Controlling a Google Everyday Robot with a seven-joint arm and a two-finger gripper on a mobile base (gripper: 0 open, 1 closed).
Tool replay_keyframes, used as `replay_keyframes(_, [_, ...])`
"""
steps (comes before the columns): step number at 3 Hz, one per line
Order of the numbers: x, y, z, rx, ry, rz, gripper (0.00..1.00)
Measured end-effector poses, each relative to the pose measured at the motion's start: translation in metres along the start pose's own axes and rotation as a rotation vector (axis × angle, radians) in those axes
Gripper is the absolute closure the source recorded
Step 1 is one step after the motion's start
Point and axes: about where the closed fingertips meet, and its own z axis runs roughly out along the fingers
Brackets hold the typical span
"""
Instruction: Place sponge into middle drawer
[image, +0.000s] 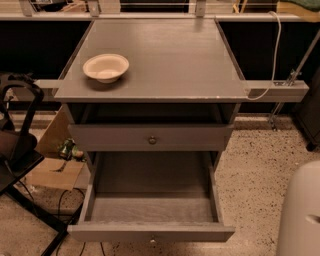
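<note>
The middle drawer (150, 231) of the grey wood-grain cabinet is pulled out toward me. Its inside shows only bare grey floor, and its small round knob (152, 240) sits at the bottom edge of the view. The sponge is out of view: it is not on the cabinet top and not in the drawer. My gripper is out of view. Only a white rounded part of my arm (300, 215) shows at the bottom right corner, to the right of the open drawer.
A cream round bowl (105, 67) sits on the left of the cabinet top (170, 60). The upper drawer (152, 137) is closed. A black chair (20, 150) and a cardboard box (52, 170) stand to the left. A white cable (272, 55) hangs at the right.
</note>
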Motion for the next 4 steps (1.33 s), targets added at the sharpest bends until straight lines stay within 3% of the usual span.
replay_keyframes(1, [-0.009, -0.003, -0.015, 0.066, -0.057, -0.025, 1.0])
replay_keyframes(2, [-0.011, -0.007, -0.011, 0.074, -0.068, -0.022, 1.0])
replay_keyframes(3, [-0.014, 0.005, -0.011, 0.023, -0.003, -0.042, 1.0])
replay_keyframes(4, [-0.026, 0.013, -0.024, 0.01, 0.107, -0.038, 1.0])
